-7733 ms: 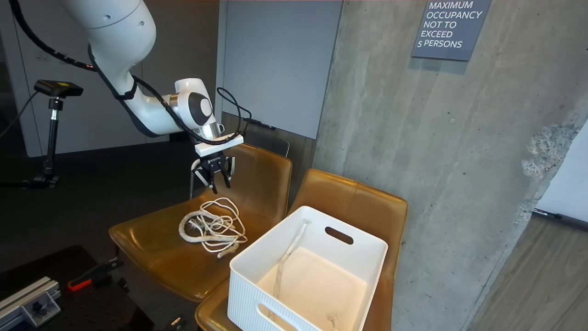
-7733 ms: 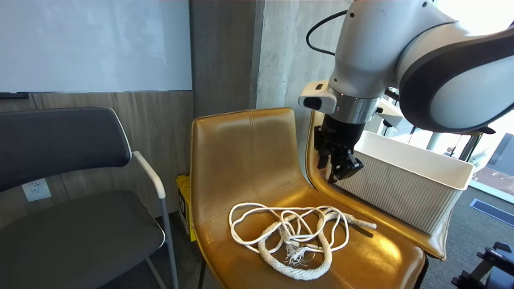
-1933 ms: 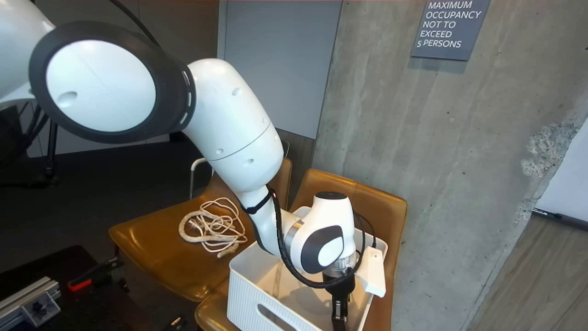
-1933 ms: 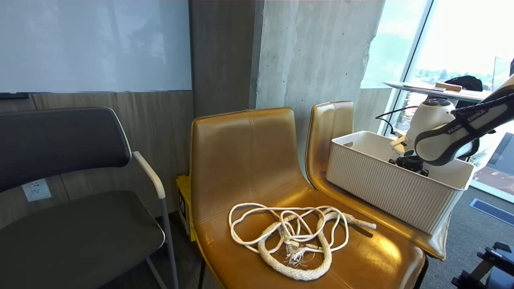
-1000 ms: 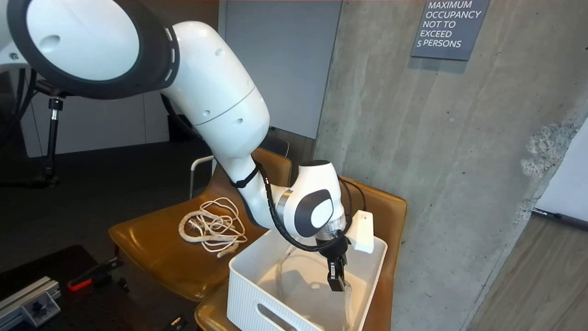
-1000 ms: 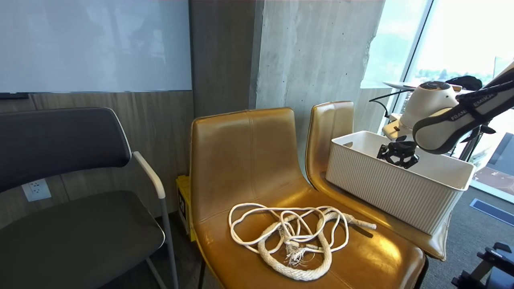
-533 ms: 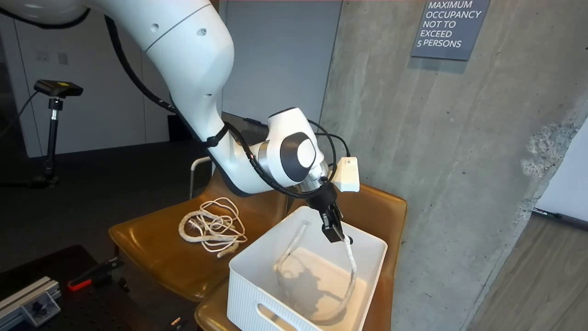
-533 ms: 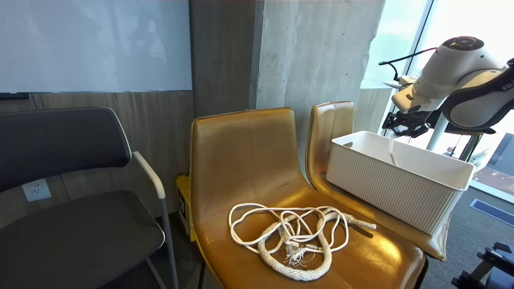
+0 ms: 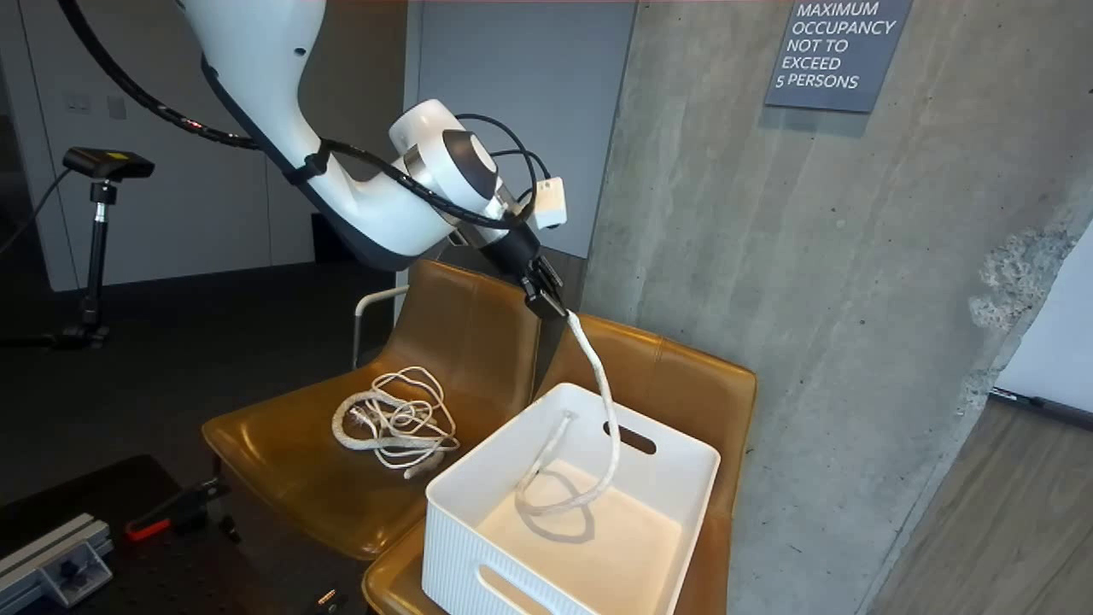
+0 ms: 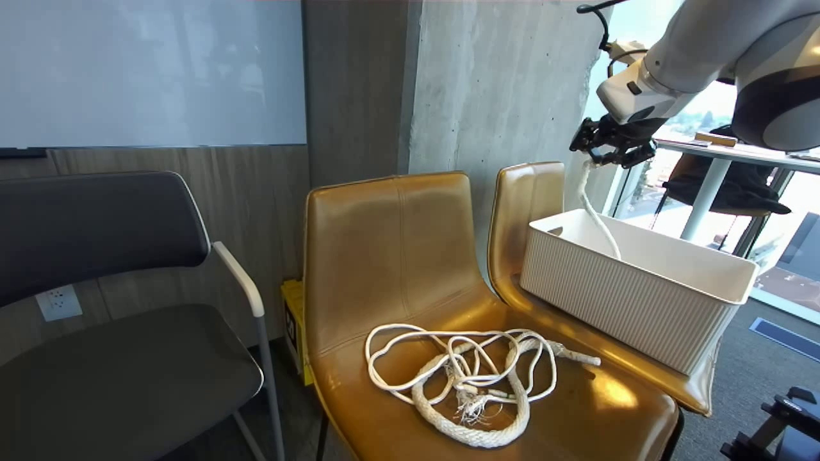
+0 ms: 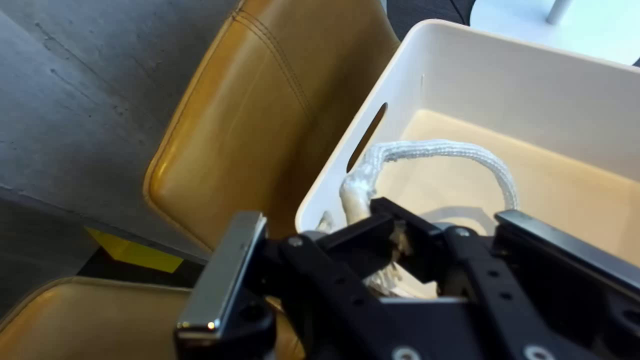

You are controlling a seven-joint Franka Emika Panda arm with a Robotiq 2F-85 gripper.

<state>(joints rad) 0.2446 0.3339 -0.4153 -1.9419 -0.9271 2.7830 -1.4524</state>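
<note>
In an exterior view I see the gripper [image 9: 555,305] clamping a rope [image 9: 613,444] by one end, the other in the bin [image 9: 452,547] at six o'clock, so the lift looks half done, while the coil [image 9: 408,417] at eight o'clock lies untouched.

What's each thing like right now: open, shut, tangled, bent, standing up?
Gripper: shut on the held rope.
Held rope: curved, dipping into the bin.
Bin: upright, open on top.
Rope pile: tangled, with a frayed end.
Brown chair under the pile: upright.
Brown chair under the bin: upright.
Dark chair: upright.
Arm: bent.
</note>
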